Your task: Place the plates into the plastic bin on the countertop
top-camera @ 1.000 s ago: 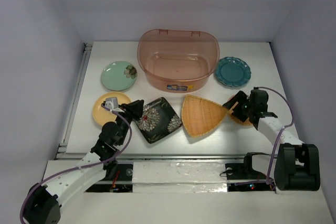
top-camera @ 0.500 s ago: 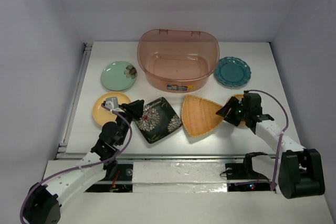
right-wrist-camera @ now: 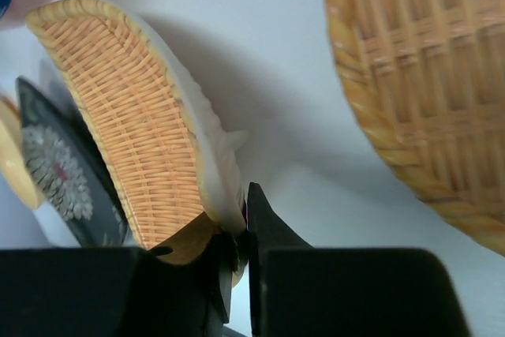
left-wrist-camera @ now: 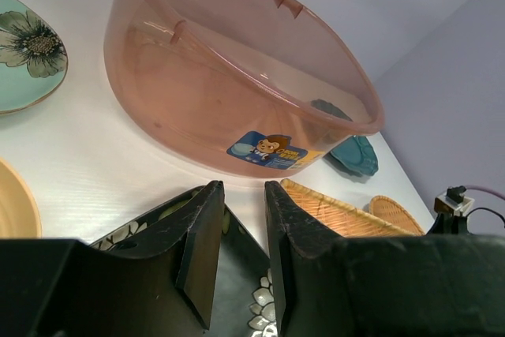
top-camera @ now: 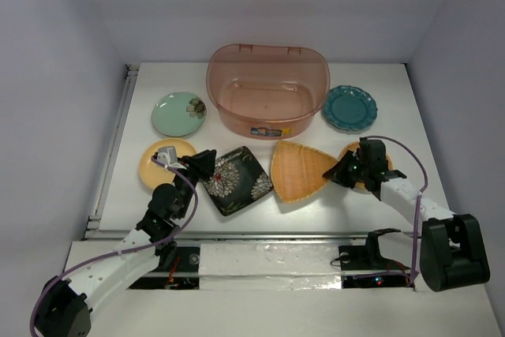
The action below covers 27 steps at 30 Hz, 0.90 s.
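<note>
My right gripper [top-camera: 341, 170] [right-wrist-camera: 243, 219] is shut on the right corner rim of the woven triangular plate [top-camera: 298, 171] [right-wrist-camera: 118, 116], whose edge is tilted up off the countertop [top-camera: 394, 92]. The woven round plate [top-camera: 350, 150] [right-wrist-camera: 426, 76] lies just beside it, partly under the arm. My left gripper [top-camera: 203, 165] [left-wrist-camera: 243, 226] hovers narrowly open over the left corner of the black square floral plate [top-camera: 241, 179] [left-wrist-camera: 237, 274]. The plastic bin [top-camera: 237, 116] [left-wrist-camera: 205, 92] stands empty at the back. Mint [top-camera: 179, 114], yellow [top-camera: 154, 165] and teal [top-camera: 349, 108] plates lie on the countertop.
A metal rail [top-camera: 110, 155] runs along the countertop's left edge. White walls close in the back and both sides. The black square plate lies close to the triangular plate's left edge.
My right gripper slid left off the woven round plate to the triangular plate's corner and closed on it, nudging that plate slightly left. The left arm stayed put.
</note>
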Motion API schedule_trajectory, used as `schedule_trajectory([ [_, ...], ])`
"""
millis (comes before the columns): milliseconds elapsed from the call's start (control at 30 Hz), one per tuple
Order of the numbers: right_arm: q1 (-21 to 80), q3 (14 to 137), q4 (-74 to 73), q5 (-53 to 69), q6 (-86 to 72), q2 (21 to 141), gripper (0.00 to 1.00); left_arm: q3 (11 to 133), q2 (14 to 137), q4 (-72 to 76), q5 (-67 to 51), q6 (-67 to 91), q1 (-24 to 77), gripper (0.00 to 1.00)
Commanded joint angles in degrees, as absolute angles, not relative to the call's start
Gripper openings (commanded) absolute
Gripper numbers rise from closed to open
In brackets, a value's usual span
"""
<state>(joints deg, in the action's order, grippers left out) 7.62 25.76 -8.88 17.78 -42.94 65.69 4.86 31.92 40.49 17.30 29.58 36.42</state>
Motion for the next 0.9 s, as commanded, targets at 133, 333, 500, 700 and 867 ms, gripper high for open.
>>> schedule_trajectory([
  [133, 8.0, 30.8, -18.3, 14.6, -41.3, 57.1, 0.0, 6.9, 31.8, 43.5, 17.0, 29.6, 36.7, 0.25],
  [333, 8.0, 44.8, -33.3, 15.6, -34.2, 50.6, 0.0, 7.0, 31.5, 42.7, 18.2, 29.4, 36.7, 0.25],
  [500, 8.0, 54.5, -34.8, 27.8, -29.4, 50.5, 0.0, 6.7, 29.8, 41.7, 20.4, 29.4, 36.7, 0.25],
  [700, 9.1, 59.2, -15.7, 37.0, -36.9, 53.8, 0.0, 5.8, 27.2, 41.0, 22.9, 30.0, 36.7, 0.3],
  [867, 11.1, 65.6, -3.9, 37.7, -40.2, 62.8, 0.0, 6.0, 27.6, 40.9, 22.6, 30.0, 36.7, 0.32],
])
